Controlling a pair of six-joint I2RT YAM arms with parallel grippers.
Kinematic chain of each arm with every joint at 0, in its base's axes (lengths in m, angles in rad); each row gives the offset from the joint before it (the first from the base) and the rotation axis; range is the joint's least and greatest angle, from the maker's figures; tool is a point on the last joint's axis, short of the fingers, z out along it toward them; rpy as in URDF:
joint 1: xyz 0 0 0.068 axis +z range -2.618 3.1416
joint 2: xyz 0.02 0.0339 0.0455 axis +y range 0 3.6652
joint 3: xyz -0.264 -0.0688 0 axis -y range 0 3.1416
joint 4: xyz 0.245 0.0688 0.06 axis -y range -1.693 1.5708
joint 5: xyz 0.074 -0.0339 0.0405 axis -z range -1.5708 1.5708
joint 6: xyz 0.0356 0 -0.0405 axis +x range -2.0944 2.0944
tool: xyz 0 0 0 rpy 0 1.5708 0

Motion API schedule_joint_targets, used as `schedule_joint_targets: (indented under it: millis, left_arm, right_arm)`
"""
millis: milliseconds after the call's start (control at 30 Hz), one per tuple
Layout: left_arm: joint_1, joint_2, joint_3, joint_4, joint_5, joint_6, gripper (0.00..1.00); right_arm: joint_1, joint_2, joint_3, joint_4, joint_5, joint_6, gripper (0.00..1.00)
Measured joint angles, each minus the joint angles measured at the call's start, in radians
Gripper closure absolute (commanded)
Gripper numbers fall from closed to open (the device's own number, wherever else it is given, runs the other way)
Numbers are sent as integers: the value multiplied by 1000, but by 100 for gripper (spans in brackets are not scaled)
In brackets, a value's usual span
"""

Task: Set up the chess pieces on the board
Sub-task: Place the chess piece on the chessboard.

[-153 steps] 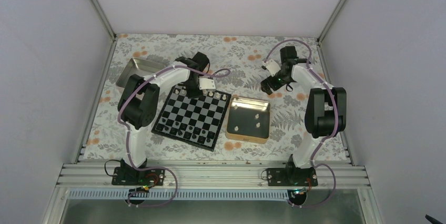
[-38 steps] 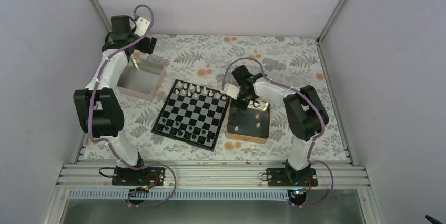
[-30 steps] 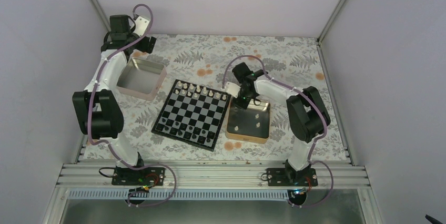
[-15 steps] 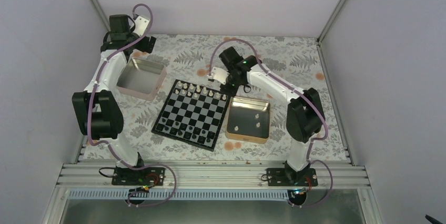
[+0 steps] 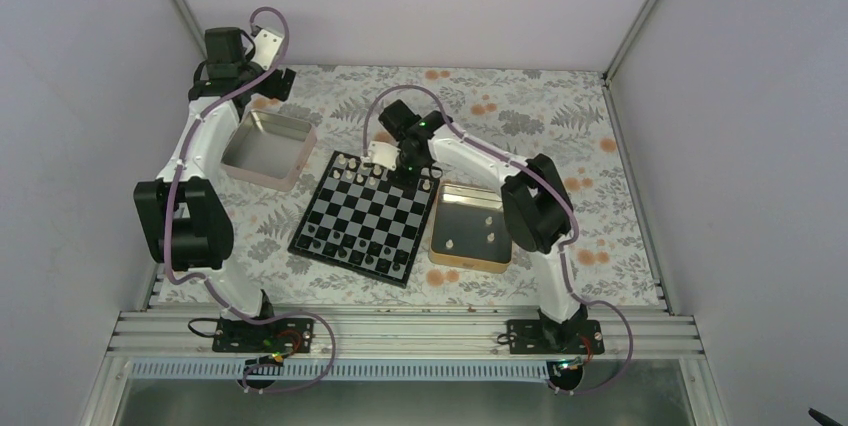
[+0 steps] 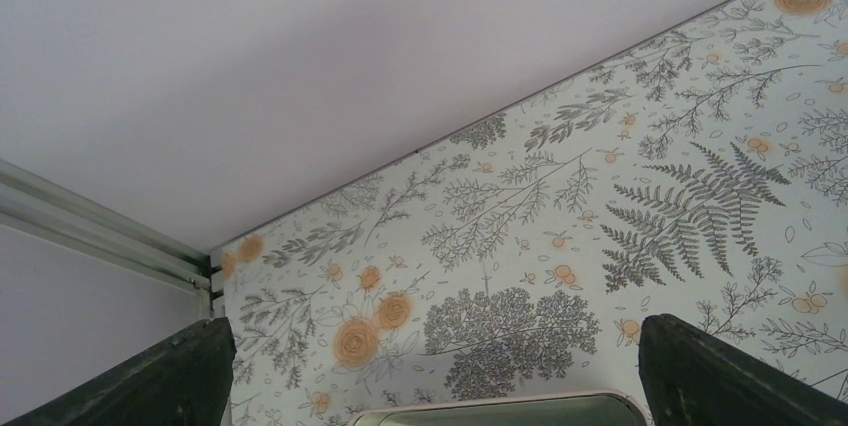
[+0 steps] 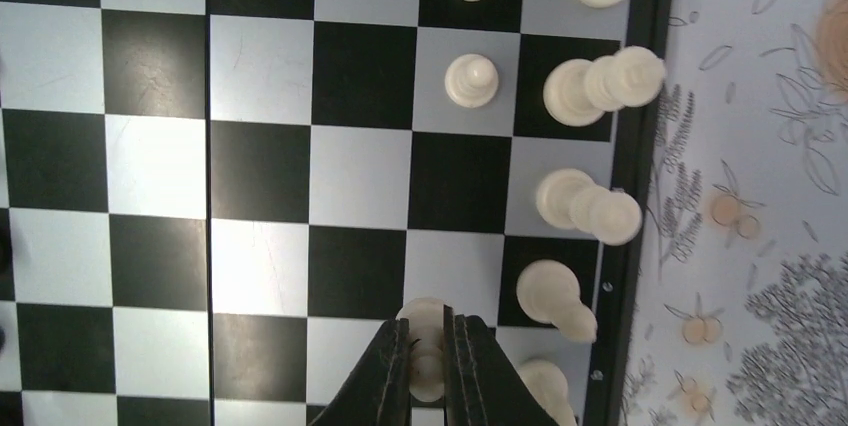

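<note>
Gold tin: square, just right of the board on the near side of the cloth. Three of the white chess pieces stand apart from one another on its floor.
Board: glossy black and pale grey squares inside a black border. It lies flat, a little askew to the table edge, between the two tins.
Dark chessmen: small, standing along the board's near side.
White men: cream with rounded heads, each much narrower than its square. Taller ones line the far border, and short pawns stand one line in from it.
Held piece: a cream chessman pinched between black fingers, over the squares just inside that far line. Whether its foot touches the board cannot be told.
Right gripper: over the board's far side, its fingers close together and clamped on the held piece.
Silver tin: square, off the board's far-left corner, with its metal floor in view.
Left gripper: high at the far-left corner beyond the silver tin. Its fingers are spread wide apart, with the cloth showing between them.
Cloth: pale, printed with grey ferns and orange blooms, covering the table.
</note>
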Motion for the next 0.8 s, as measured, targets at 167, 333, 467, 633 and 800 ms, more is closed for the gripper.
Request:
schedule_joint_targets:
  millis: [167,333,467,633,800]
  left_arm:
    - [0,-2,-10,7,1,0,0]
    - [0,-2,-14,8,2,0,0]
    - [0,-2,-16,9,2,0,0]
    - [0,-2,-16,9,3,0,0]
    - [0,-2,-17,12,5,0,0]
  right_arm:
    - [5,33,10,10,-22,3,95]
    - [6,61,39,27,-37,5,95]
    - [7,85,46,39,-44,8,95]
    - [14,127,75,42,-46,11,95]
    - [18,132,79,53,-46,18,95]
